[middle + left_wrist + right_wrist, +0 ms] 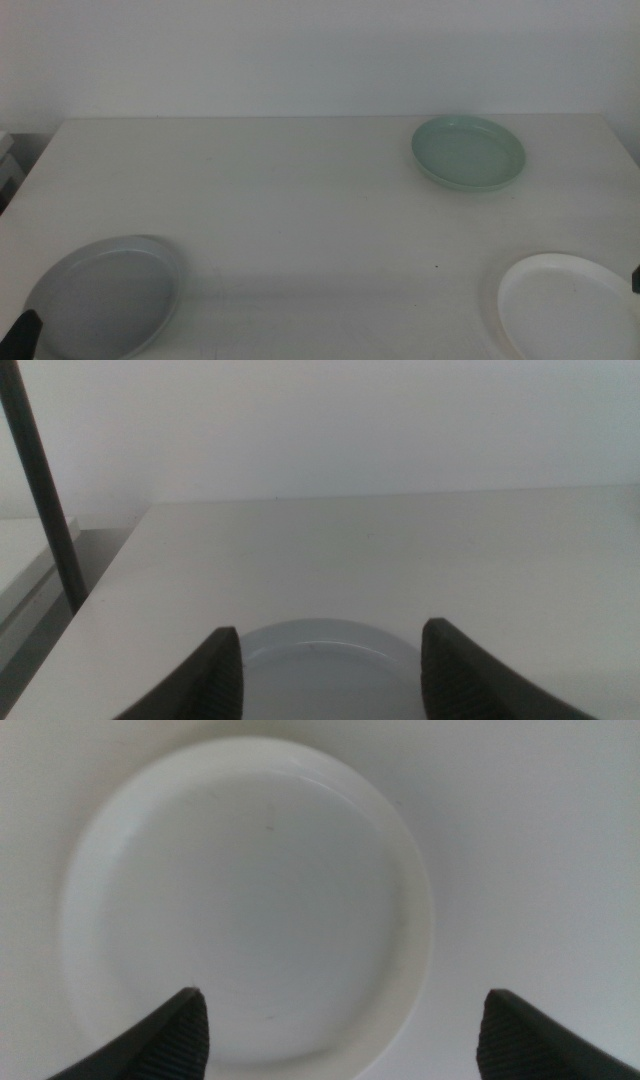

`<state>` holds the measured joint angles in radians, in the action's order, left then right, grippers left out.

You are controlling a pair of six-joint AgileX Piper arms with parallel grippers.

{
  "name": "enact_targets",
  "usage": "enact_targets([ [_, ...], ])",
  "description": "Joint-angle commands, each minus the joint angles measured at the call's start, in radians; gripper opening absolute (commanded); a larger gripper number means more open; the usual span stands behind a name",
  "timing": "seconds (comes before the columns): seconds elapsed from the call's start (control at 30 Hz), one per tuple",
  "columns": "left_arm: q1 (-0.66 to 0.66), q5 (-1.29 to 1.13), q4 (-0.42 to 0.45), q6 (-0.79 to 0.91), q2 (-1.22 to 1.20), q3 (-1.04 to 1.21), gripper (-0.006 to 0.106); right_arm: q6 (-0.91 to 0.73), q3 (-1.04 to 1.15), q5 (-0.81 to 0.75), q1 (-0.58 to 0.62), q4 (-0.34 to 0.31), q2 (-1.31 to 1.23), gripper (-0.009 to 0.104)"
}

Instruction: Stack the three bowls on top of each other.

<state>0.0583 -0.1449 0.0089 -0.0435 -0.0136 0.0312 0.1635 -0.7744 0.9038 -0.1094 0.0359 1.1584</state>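
Three shallow bowls lie apart on the white table. The light grey bowl (pixel 105 297) is at the front left, the pale mint green bowl (pixel 468 152) at the back right, the white bowl (pixel 565 306) at the front right. My left gripper (pixel 328 675) is open, its jaws standing over the near rim of the grey bowl (pixel 320 660); only a dark tip shows in the middle view (pixel 22 335). My right gripper (pixel 340 1035) is open above the white bowl (pixel 250 900), one jaw over its inside and one outside the rim. Both grippers are empty.
The white table (pixel 300 200) ends at a pale wall behind. A dark upright pole (pixel 45 500) stands beyond the table's left edge, beside a lower surface. A grey object (pixel 8 170) sits off the table's left edge.
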Motion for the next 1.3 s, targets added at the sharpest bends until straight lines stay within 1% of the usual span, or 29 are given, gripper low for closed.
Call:
enact_targets([
  [0.0,0.006,0.079,-0.009,-0.011,-0.013,-0.005,0.061,-0.047,-0.034,-0.032,-0.037,0.002,0.033,0.094],
  [0.17,0.006,0.079,-0.009,-0.011,-0.013,-0.005,0.061,-0.178,-0.034,-0.066,-0.102,0.003,0.140,0.094],
  [0.37,0.006,0.079,-0.009,-0.011,-0.013,-0.005,0.061,-0.373,-0.034,-0.208,-0.138,0.005,0.297,0.091],
  [0.47,0.006,0.079,-0.009,-0.011,-0.013,-0.005,0.061,-0.417,-0.034,-0.273,-0.138,0.011,0.369,0.088],
  [0.57,0.006,0.079,-0.009,-0.011,-0.013,-0.005,0.061,-0.421,-0.034,-0.286,-0.138,0.011,0.429,0.082],
  [0.67,0.006,0.079,-0.009,-0.011,-0.013,-0.005,0.061,-0.421,-0.034,-0.287,-0.138,0.008,0.463,0.072],
  [0.77,0.006,0.079,-0.009,-0.011,-0.013,-0.005,0.061,-0.421,-0.034,-0.292,-0.138,0.008,0.473,0.056],
  [0.83,0.006,0.079,-0.009,-0.011,-0.013,-0.005,0.061,-0.421,-0.034,-0.290,-0.137,0.009,0.473,0.041],
  [0.93,0.006,0.079,-0.009,-0.011,-0.013,-0.005,0.061,-0.420,-0.034,-0.268,-0.136,0.009,0.470,0.013],
  [1.0,0.006,0.079,-0.009,-0.011,-0.013,-0.005,0.061,-0.416,-0.036,-0.238,-0.133,0.006,0.457,-0.001],
  [1.07,0.006,0.079,-0.009,-0.011,-0.013,-0.005,0.061,-0.399,-0.053,-0.195,-0.113,0.003,0.434,-0.001],
  [1.17,0.006,0.079,-0.009,-0.011,-0.013,-0.005,0.061,-0.356,-0.107,-0.129,-0.047,-0.002,0.385,-0.001],
  [1.27,0.006,0.079,-0.009,-0.011,-0.013,-0.005,0.061,-0.254,-0.187,-0.071,0.064,0.000,0.353,-0.001],
])
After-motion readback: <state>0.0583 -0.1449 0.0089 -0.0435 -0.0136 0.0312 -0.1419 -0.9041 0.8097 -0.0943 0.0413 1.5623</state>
